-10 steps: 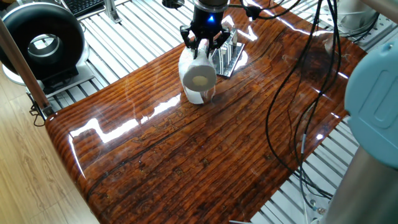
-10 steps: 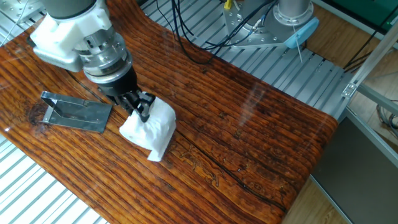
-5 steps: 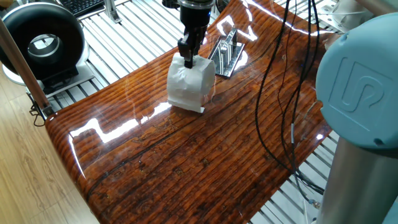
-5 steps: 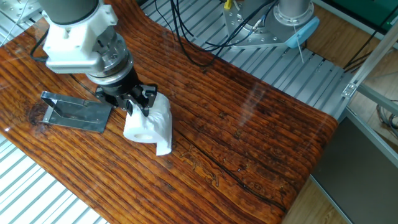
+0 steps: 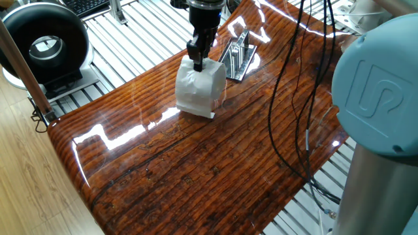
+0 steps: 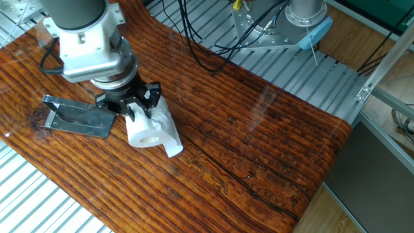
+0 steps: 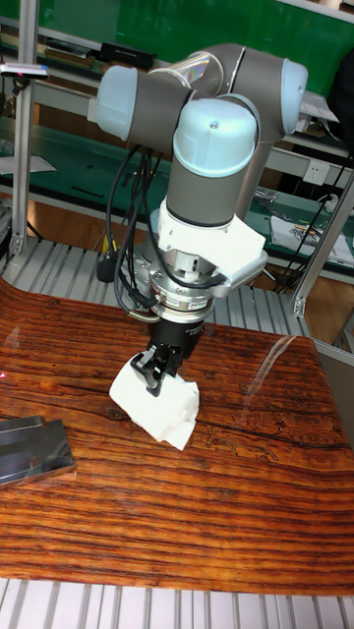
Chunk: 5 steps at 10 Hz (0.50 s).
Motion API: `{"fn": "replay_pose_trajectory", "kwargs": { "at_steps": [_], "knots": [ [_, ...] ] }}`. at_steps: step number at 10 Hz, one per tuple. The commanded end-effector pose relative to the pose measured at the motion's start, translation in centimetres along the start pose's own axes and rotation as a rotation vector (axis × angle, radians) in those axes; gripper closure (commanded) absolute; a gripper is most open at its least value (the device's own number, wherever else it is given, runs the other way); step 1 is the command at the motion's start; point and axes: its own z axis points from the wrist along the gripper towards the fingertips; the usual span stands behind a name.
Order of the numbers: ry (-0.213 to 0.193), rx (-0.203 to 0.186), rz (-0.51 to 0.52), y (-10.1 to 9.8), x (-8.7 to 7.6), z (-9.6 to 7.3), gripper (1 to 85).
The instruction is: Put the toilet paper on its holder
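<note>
A glossy, dark wood-grain counter (image 5: 215, 170) sits on ribbed metal framing. Above it hangs the toilet paper (image 6: 150, 129), its hollow core showing in the other fixed view and a loose sheet trailing beside it. The tool (image 6: 138, 109) pinches the roll's upper edge, hiding the grip point. Just beside it lies the silver holder (image 6: 81, 116), cut off in the tall fixed view. A black ring-shaped device (image 5: 44, 46) stands well apart.

Bright overhead light; white glare streaks on glossy table (image 5: 196, 163); frames sharp.
</note>
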Motion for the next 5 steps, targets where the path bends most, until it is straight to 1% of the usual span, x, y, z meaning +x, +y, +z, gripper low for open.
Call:
{"fn": "replay_pose_trajectory", "kwargs": {
  "at_steps": [1,5],
  "knots": [
    [-0.015,0.005,-0.162,-0.07,-0.22,-0.03,84.7],
    [-0.017,0.037,-0.306,-0.82,-0.4,0.02,84.7]
  ]
}}
